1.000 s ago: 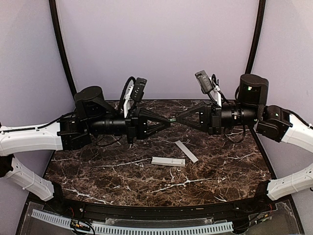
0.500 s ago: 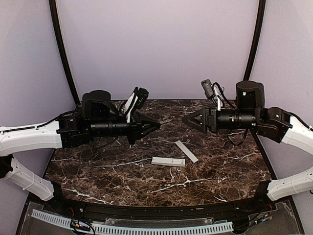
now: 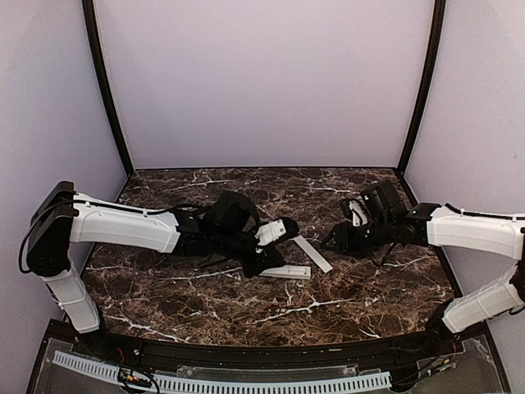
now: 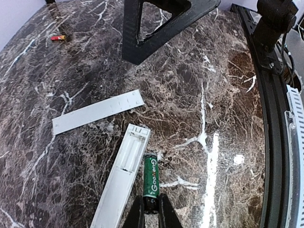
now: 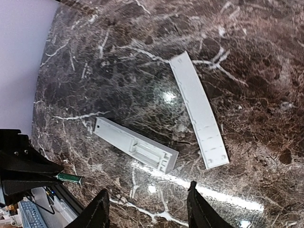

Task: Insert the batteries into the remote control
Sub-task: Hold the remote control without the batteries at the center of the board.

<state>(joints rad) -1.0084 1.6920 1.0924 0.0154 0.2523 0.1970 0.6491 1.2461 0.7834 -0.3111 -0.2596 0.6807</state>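
On the bench [image 3: 164, 287] the remote [image 3: 284, 271] lies crosswise, with the cover strip [image 3: 312, 254] angled just past its right end (close beside it). The left arm [image 3: 123, 226] reaches the remote's left end; the right arm [image 3: 467, 230] hovers right of both.

left arm [image 3: 123, 228] low, reaching inward | left fingers [image 4: 137, 214] pinched on green battery [image 4: 150, 183] | right fingers [image 5: 97, 213] parted, pointing down

Green battery [image 4: 151, 178], white remote [image 4: 122, 175], dark marbled table [image 4: 213, 85]
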